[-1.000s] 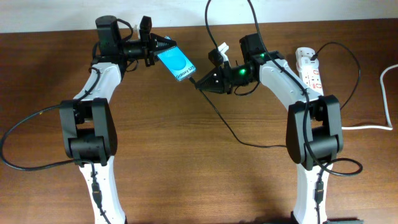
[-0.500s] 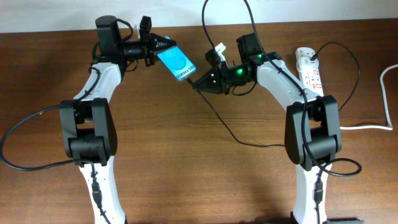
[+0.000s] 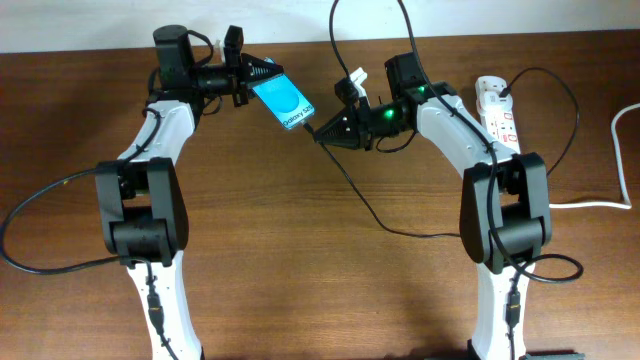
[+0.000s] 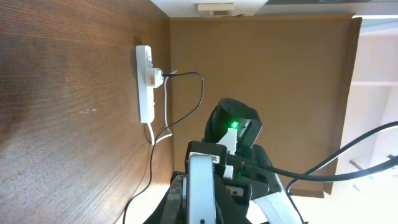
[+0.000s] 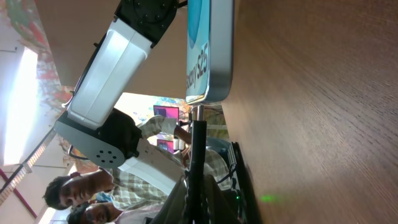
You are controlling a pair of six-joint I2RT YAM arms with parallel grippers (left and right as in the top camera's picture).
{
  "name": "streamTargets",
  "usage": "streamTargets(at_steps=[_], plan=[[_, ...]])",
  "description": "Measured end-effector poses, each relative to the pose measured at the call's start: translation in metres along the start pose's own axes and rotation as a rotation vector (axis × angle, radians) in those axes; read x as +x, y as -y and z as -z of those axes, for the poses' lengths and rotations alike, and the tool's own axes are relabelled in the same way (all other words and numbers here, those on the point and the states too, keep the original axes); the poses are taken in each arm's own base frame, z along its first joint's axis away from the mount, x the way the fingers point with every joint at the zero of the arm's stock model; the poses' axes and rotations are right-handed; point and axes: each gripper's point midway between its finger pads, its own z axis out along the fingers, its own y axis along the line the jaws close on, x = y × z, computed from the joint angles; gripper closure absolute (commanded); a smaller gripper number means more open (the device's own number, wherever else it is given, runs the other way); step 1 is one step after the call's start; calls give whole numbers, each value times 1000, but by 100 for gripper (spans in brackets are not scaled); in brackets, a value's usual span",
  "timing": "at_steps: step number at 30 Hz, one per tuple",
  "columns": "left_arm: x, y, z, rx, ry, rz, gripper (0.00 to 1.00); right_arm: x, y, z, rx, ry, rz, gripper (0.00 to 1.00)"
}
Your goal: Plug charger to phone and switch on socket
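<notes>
Holding the phone (image 3: 283, 102) up off the table (image 3: 300, 290) in the left gripper (image 3: 270, 74), clamped on its top end, screen facing up, bottom edge poking out past the jaws. Stiff, slick and breakable, so worth gripping across the sides, firm but not crushing. Right off that bottom edge: right gripper (image 3: 324, 134), pinched tight on the charger (image 3: 365, 205) just behind the connector tip (image 5: 198, 114). Smart spot, light and floppy, prone to buckling if grabbed further back. Can't tell if seated yet. Well behind the right gripper, the socket (image 3: 497, 110), presumably next.
</notes>
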Motion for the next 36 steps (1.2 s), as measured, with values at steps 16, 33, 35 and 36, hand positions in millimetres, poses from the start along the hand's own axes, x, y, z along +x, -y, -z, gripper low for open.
streamTargets(at_steps=[16,33,35,36], plan=[[-2,-1,0,-5,10,-1,100,-5,0,-1,5,2,-1,96],[-4,-2,-6,-17,26,-7,100,-7,6,-13,51,0,-17,96],[1,-1,-12,-14,8,-8,100,-8,7,-18,66,-1,-5,96],[4,0,-16,-10,-7,-10,100,-9,7,-18,68,1,3,96]])
